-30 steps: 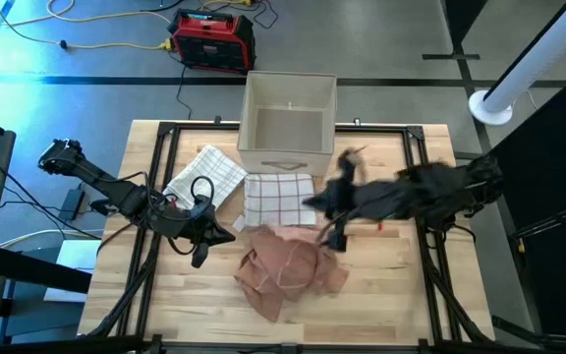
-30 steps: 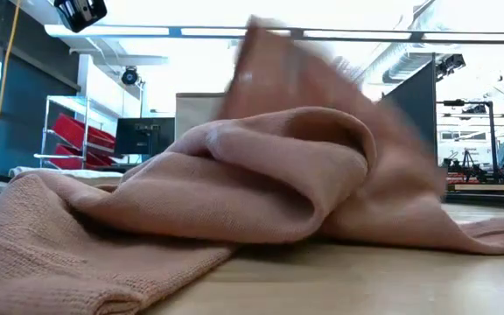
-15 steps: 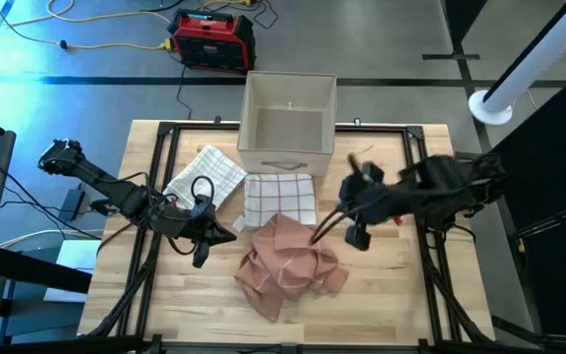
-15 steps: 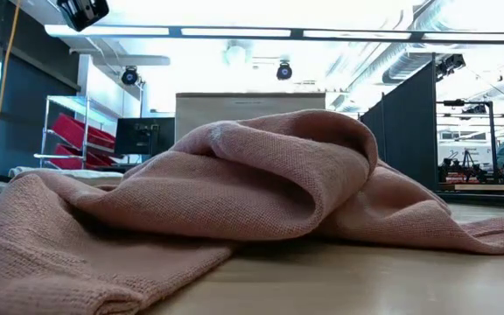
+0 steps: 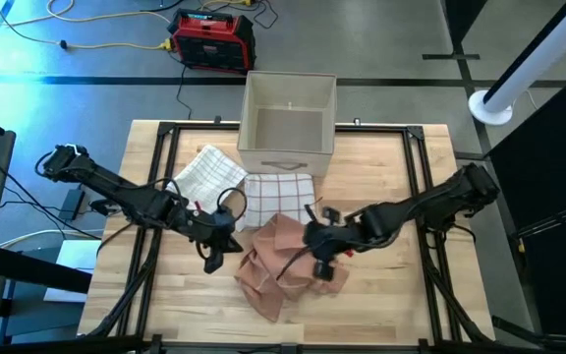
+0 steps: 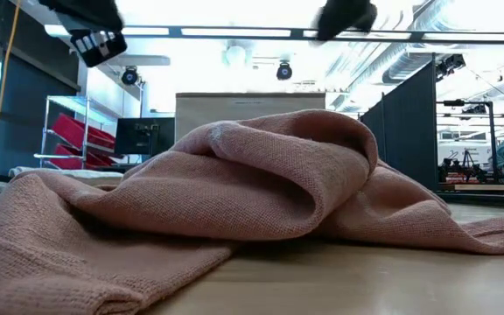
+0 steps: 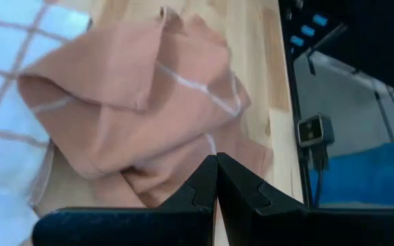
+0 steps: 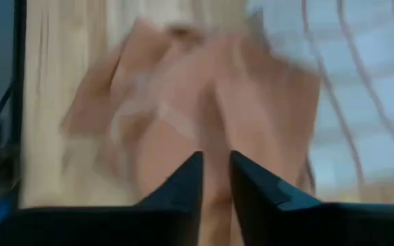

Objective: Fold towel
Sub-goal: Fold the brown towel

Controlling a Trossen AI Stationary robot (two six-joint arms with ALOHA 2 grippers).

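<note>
Item: pink towel [image 5: 285, 265], crumpled in a heap at the table's [image 5: 391, 285] front centre, its far edge overlapping a folded checked cloth [image 5: 279, 197] that lies before a box [image 5: 288, 123]. Left gripper [image 7: 217, 179], fingers pressed together and holding nothing, hangs just beside the heap's left edge; right gripper [image 8: 215, 171], fingers slightly parted and empty, sits over the heap's right side. Step, as judged: reaching in before any fold; next calls for each gripper to find a corner and spread the towel flat
</note>
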